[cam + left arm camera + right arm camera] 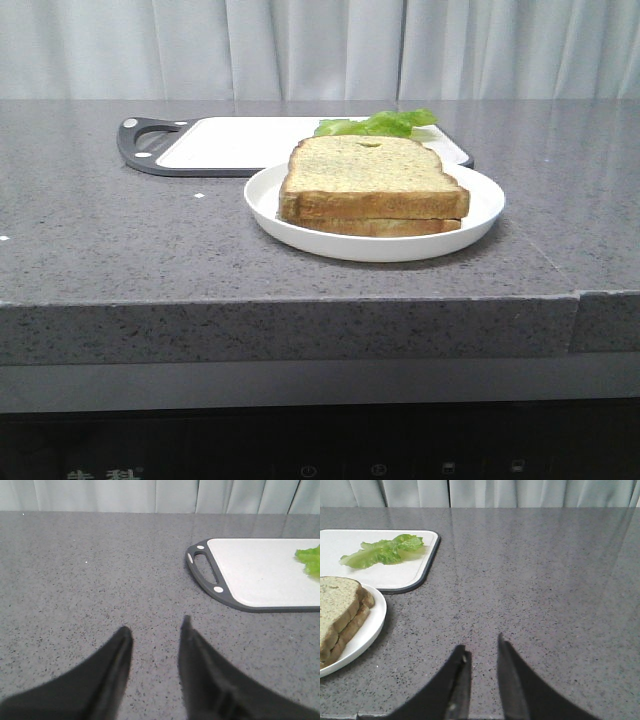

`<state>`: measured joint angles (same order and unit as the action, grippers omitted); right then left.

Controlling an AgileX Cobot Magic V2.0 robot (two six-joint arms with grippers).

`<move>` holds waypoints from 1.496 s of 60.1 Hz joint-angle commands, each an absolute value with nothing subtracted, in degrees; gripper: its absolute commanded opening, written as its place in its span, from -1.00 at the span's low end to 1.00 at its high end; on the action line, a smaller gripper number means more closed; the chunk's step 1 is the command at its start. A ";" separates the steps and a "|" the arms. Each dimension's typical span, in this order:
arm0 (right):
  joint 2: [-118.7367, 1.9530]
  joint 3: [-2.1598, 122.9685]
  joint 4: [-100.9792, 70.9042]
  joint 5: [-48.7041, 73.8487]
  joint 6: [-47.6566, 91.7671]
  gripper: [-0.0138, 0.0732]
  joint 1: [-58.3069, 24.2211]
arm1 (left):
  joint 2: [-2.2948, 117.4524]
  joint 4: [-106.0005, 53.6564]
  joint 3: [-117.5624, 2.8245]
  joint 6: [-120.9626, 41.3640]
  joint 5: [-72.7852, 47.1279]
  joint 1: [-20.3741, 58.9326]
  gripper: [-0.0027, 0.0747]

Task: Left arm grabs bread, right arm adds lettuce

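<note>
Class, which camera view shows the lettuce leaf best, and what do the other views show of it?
The right wrist view: the whole lettuce lies unobstructed on the cutting board. The front view shows only its top edge behind the bread; the left wrist view catches only a cropped piece at the frame's edge.

A speckled grey stone counter [100, 240] stretches across the room, with a thick front edge and a seam near its right end. Below the edge runs a plain grey band, then a dark panel [320, 445] with faint small symbols. Behind the counter, pale grey-white curtains [300, 45] hang in soft vertical folds across the whole back. The light is even and soft, leaving a mild sheen on the stone.
</note>
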<state>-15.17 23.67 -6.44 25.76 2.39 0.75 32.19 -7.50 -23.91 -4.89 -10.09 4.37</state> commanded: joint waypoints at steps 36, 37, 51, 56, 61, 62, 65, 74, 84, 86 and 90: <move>-16.17 25.62 -6.02 20.90 2.84 0.31 1.11 | 71.31 -23.05 -59.64 -4.53 -26.40 29.46 0.48; -16.17 25.62 -6.02 20.90 2.84 0.31 1.11 | 72.95 -23.05 -60.45 -4.53 -26.40 30.45 0.48; -16.17 25.45 -5.97 20.90 2.84 0.31 1.11 | 88.38 -22.94 -70.80 -4.53 -27.78 36.83 0.48; -16.17 25.45 -5.97 20.90 2.84 0.31 1.11 | 92.11 -23.05 -72.86 -4.53 -28.64 36.86 0.48; -16.17 25.45 -5.97 20.90 2.84 0.31 1.11 | 94.47 -23.05 -74.07 -4.53 -29.26 36.86 0.48; -16.17 25.45 -5.97 20.90 2.84 0.31 1.11 | 94.86 -23.05 -74.21 -4.53 -29.26 36.86 0.48; -16.17 25.45 -5.97 20.90 2.84 0.31 1.11 | 95.52 -23.05 -74.18 -4.53 -29.26 36.97 0.48; -16.17 25.45 -5.92 20.80 2.84 0.31 1.11 | 96.46 -23.05 -74.18 -4.53 -29.53 36.94 0.47; -16.17 25.45 -5.92 20.80 2.84 0.31 1.11 | 96.46 -22.95 -74.18 -4.53 -29.91 36.94 -0.08; -16.17 25.45 -5.92 20.80 2.84 0.31 1.11 | 96.46 -22.98 -74.18 -4.53 -30.25 36.84 -0.26; -16.17 25.45 -5.92 20.69 2.84 0.31 1.11 | 96.46 -22.82 -74.18 -4.53 -30.79 36.60 -0.57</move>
<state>-15.17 23.70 -6.20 25.76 2.39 0.75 98.26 -23.23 -72.76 -4.76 -31.58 36.71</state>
